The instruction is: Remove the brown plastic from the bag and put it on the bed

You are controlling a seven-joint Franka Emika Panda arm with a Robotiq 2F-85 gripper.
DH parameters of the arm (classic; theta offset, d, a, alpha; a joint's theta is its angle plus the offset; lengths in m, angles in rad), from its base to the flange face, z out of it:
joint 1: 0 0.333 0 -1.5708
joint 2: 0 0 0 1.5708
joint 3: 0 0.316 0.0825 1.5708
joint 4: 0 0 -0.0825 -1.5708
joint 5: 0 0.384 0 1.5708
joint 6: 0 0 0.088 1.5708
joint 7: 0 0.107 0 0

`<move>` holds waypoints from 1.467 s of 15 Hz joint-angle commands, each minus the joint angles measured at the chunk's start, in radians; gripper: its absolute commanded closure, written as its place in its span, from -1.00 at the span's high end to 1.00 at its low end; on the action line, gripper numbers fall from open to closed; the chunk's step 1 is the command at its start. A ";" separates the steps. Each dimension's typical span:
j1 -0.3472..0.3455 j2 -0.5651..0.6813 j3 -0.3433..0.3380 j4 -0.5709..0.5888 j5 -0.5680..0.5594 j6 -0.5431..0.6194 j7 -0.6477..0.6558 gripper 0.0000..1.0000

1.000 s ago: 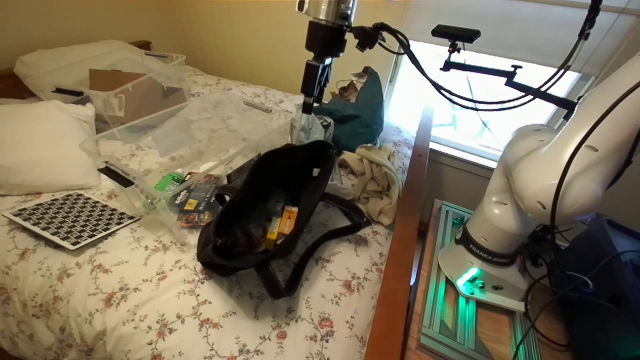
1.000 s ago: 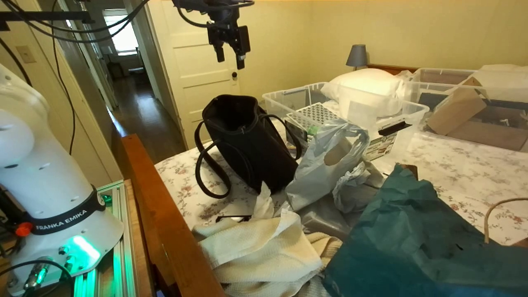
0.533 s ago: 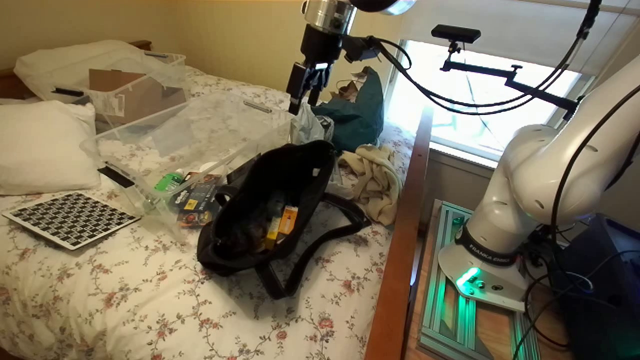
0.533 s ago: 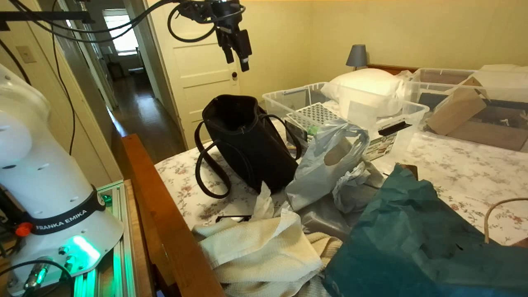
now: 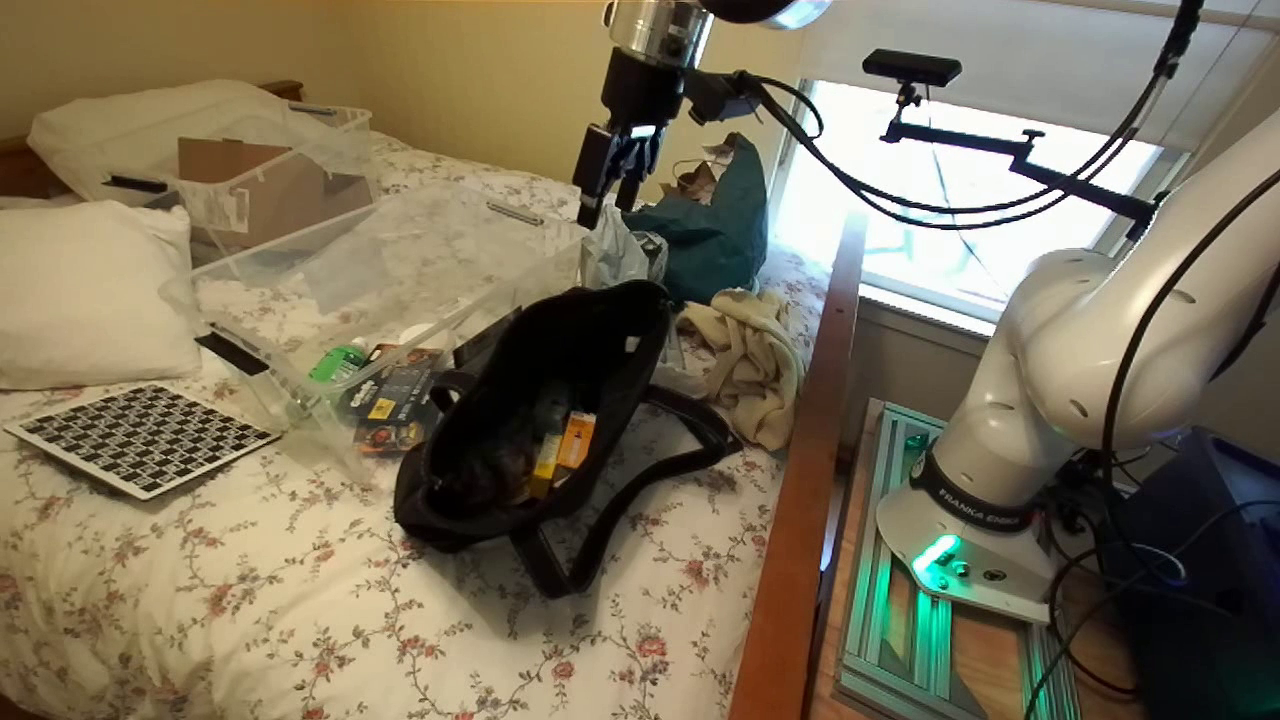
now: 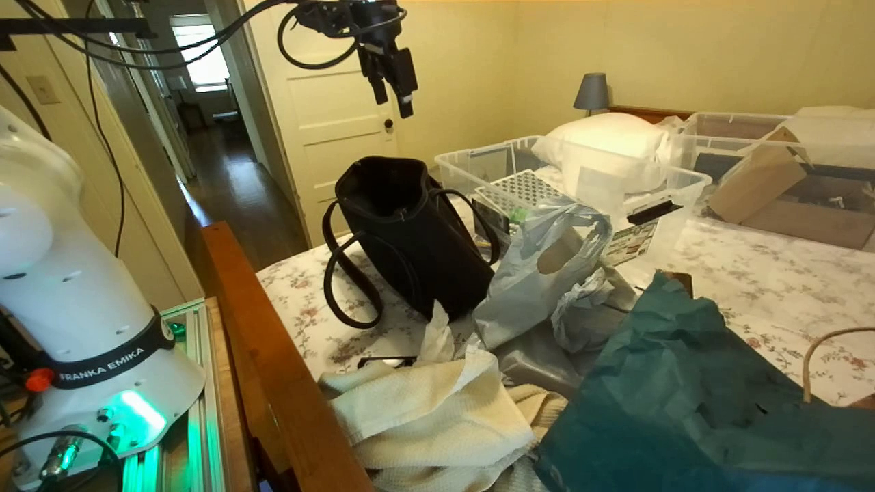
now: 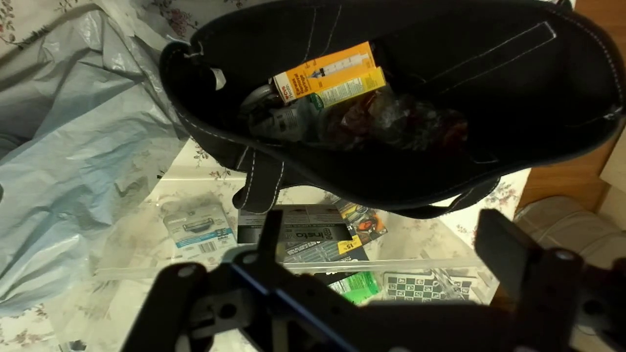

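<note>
The black bag (image 5: 455,530) stands open on the flowered bed (image 5: 350,620), its strap handles hanging outside; it also shows in an exterior view (image 6: 437,266) and the wrist view (image 7: 352,181). The brown plastic (image 7: 408,122), crumpled, dark and shiny, lies inside the bag beside a yellow box (image 7: 349,88) and an orange box (image 7: 327,68). Inside the dark bag it is hard to make out in an exterior view and hidden in another. My gripper (image 5: 608,208) is open and empty, above and apart from the bag; it also shows in an exterior view (image 6: 394,108) and the wrist view (image 7: 381,217).
A clear plastic bin (image 5: 400,250) stands beside the bag. A grey plastic bag (image 6: 540,287), cream cloth (image 6: 444,417) and dark green bag (image 6: 683,369) lie on the bed. A checkered board (image 5: 145,440) lies near the pillow (image 5: 90,290). A wooden rail (image 5: 800,520) borders the bed.
From one second to half a second ago my gripper tilted and turned slightly, its fingers swinging a little. Since then it has held still. The bag and its contents have not moved.
</note>
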 commanded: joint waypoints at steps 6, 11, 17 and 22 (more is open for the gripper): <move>0.049 -0.007 0.064 -0.046 0.008 -0.089 -0.030 1.00; 0.083 0.001 0.106 -0.122 0.024 -0.038 -0.014 1.00; 0.132 0.106 0.144 -0.141 0.127 0.139 0.007 1.00; 0.151 0.152 0.163 -0.141 0.146 0.186 -0.002 1.00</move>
